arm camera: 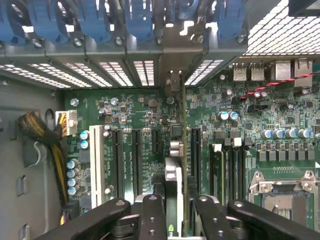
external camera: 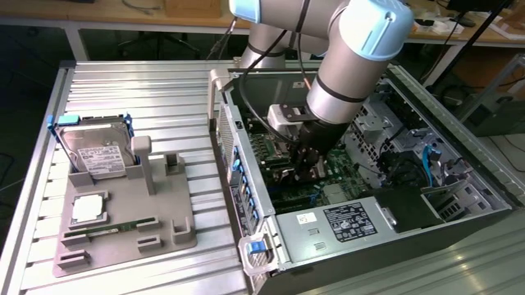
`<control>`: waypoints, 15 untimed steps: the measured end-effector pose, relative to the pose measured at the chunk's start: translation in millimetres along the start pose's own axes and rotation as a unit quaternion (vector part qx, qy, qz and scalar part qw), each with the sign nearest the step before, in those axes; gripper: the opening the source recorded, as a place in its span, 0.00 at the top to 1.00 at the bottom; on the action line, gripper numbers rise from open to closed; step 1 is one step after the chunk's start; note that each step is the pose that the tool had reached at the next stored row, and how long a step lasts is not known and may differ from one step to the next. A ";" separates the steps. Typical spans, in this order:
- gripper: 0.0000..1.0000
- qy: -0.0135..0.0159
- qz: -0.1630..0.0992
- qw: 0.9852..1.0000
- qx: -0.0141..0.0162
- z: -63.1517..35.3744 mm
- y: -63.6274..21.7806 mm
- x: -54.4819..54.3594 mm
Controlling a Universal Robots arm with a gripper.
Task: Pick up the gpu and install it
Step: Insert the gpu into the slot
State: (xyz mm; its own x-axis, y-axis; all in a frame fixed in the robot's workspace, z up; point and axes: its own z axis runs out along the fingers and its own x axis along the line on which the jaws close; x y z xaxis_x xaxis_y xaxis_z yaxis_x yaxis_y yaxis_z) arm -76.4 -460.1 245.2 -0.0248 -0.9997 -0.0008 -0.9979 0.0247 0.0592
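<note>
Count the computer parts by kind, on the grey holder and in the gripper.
Hard drive: 1
Processor chip: 1
Memory stick: 1
Graphics card, held by the gripper: 1
Total: 4

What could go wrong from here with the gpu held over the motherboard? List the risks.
1. The gpu, edge-on between the gripper fingers, sits close to several parallel expansion slots; a slight offset could land it beside the intended slot.
2. Its bracket end meets the case's rear slot frame; it could catch there.
3. Tall capacitors stand beside the card and might get clipped if it tilts.
</note>
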 end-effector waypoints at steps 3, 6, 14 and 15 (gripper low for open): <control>0.73 0.000 0.000 1.000 0.000 1.1 0.0 0.0; 0.73 -0.001 0.000 1.000 0.000 -0.5 0.1 -0.2; 0.48 0.000 0.000 1.000 -0.001 -22.6 1.5 -0.1; 0.42 0.000 0.000 1.000 -0.001 -26.7 1.7 -0.1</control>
State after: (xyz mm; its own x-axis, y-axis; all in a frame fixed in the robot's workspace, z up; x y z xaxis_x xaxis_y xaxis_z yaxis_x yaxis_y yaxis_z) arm -76.4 -460.0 272.0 -0.0249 -0.9997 -0.0009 -0.9979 0.0247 0.0606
